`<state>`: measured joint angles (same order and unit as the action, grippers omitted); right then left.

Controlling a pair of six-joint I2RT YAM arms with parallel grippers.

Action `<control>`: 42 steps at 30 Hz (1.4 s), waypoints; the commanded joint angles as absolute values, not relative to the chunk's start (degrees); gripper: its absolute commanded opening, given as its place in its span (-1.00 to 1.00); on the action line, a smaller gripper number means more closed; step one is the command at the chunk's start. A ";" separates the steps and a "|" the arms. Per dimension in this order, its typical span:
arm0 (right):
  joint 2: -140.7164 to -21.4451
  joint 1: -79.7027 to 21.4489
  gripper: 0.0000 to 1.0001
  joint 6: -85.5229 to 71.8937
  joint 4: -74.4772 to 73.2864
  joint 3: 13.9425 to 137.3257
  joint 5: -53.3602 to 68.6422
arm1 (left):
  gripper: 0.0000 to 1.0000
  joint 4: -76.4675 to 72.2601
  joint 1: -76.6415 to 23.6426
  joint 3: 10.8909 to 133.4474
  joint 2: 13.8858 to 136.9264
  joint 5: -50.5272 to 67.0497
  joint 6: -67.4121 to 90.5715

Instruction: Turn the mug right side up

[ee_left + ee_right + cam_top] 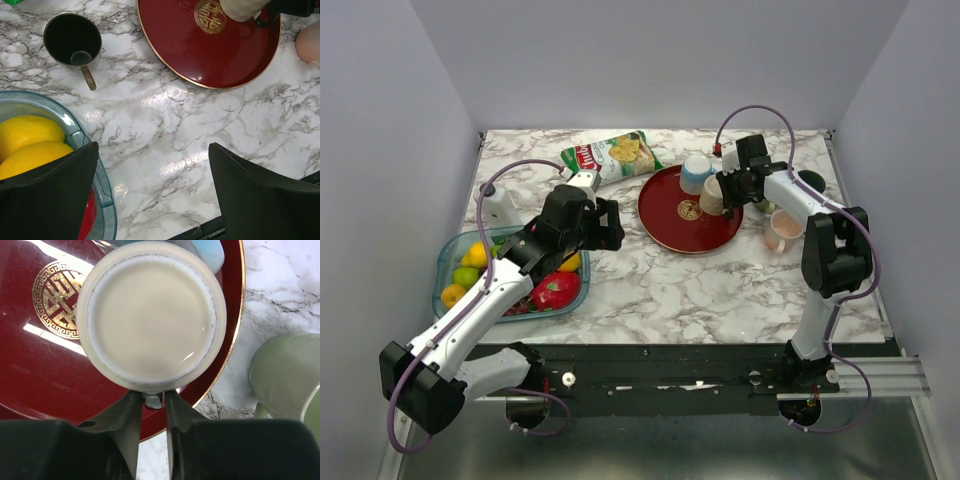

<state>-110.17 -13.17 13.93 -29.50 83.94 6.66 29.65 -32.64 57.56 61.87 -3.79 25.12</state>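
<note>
A cream mug (pixel 150 315) is over the red plate (pixel 30 385), its flat bottom facing the right wrist camera. In the top view the cream mug (pixel 711 195) is held tilted and bottom up over the plate (pixel 685 225). My right gripper (pixel 152 401) is shut on the mug's handle, of which only a small piece shows between the fingers. It also shows in the top view (pixel 728 190). My left gripper (pixel 152 170) is open and empty above bare marble beside the fruit bowl, and in the top view (pixel 612 225) it is left of the plate.
A light blue mug (pixel 697 172) sits at the plate's far edge. A pink cup (pixel 783 232) and a green mug (pixel 285 370) stand right of the plate. A dark metal cup (pixel 72 39), a chips bag (pixel 610 157), a white bottle (pixel 500 205) and the fruit bowl (pixel 450 255) are to the left.
</note>
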 commanded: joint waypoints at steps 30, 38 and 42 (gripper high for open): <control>-64.53 -14.15 -0.99 -43.05 9.54 51.60 40.07 | 0.98 5.48 -32.96 45.02 50.55 19.84 37.25; -53.36 -18.18 -0.99 -62.65 28.99 41.67 39.73 | 0.98 -29.15 -33.84 36.56 50.88 33.05 55.19; -51.60 -20.91 -0.99 -66.53 32.43 40.96 37.71 | 0.97 -33.13 -36.56 38.49 52.99 32.17 57.04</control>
